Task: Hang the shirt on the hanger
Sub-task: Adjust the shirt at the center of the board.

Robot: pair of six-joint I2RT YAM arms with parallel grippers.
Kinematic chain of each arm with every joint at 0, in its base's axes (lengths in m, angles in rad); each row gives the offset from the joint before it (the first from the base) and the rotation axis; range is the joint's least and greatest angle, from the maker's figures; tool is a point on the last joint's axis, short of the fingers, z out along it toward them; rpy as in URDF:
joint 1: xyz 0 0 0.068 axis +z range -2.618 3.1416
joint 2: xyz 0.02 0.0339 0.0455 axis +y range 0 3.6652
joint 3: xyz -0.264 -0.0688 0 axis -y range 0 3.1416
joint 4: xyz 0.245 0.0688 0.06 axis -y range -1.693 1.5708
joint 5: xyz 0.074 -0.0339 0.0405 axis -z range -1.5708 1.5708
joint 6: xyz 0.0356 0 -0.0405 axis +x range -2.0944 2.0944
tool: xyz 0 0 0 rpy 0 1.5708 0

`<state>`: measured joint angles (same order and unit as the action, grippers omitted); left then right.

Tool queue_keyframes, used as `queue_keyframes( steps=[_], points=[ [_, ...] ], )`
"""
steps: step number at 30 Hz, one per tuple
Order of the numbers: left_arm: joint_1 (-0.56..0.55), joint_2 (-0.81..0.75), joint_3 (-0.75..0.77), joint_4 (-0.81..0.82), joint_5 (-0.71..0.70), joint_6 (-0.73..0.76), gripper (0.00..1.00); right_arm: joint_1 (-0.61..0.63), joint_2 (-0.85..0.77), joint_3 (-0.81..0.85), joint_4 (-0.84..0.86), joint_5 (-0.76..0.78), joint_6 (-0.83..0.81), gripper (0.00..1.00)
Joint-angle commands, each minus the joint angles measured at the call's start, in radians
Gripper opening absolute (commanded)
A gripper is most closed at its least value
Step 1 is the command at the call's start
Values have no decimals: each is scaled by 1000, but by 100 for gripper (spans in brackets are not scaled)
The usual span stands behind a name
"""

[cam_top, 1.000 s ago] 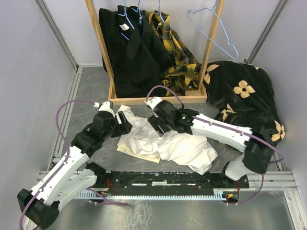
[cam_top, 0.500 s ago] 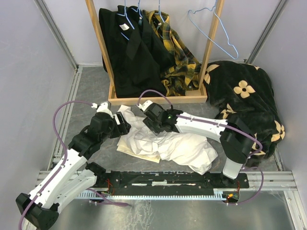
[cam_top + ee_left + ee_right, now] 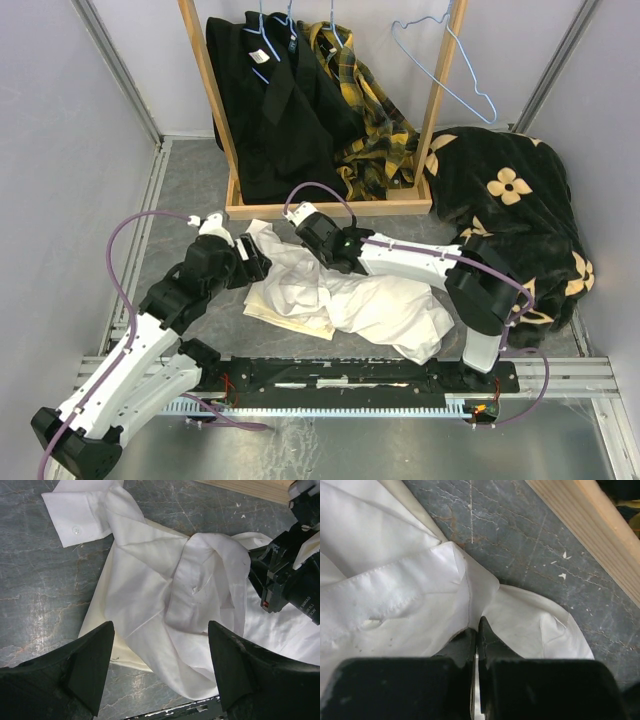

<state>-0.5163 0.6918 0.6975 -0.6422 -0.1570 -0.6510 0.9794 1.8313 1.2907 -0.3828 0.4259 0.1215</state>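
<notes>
The white shirt (image 3: 365, 300) lies crumpled on the grey table between the arms; its collar (image 3: 192, 587) and a buttoned cuff (image 3: 75, 527) show in the left wrist view. My right gripper (image 3: 317, 250) (image 3: 476, 626) is down at the shirt's far edge, shut on a fold of white cloth (image 3: 470, 587). My left gripper (image 3: 252, 264) (image 3: 160, 627) hovers open over the shirt's left part, holding nothing. The empty light-blue hanger (image 3: 462, 75) hangs at the rack's right post, far from both grippers.
A cream-yellow folded cloth (image 3: 272, 300) (image 3: 97, 625) lies under the shirt's left side. The wooden rack (image 3: 330, 208) (image 3: 590, 527) stands just beyond, holding black garments (image 3: 270, 110) and a plaid shirt (image 3: 378, 125). A black flowered blanket (image 3: 510, 190) fills the right.
My right gripper has travelled left and farther back across the shirt and has gone from open to shut on its cloth. The left gripper has hardly moved.
</notes>
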Motion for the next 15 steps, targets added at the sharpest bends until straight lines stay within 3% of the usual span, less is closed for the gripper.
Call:
queue_keyframes(
  steps=[1, 6, 15],
  points=[
    [7, -29, 75, 27, -28, 30, 81, -4, -133, -33, 106, 89, -24, 0],
    [5, -77, 148, 33, -32, 105, 82, -4, -344, -127, 214, 68, -100, 0],
    [6, -65, 304, 79, 41, 271, 83, -5, -684, -211, 335, -127, -192, 0]
  ],
)
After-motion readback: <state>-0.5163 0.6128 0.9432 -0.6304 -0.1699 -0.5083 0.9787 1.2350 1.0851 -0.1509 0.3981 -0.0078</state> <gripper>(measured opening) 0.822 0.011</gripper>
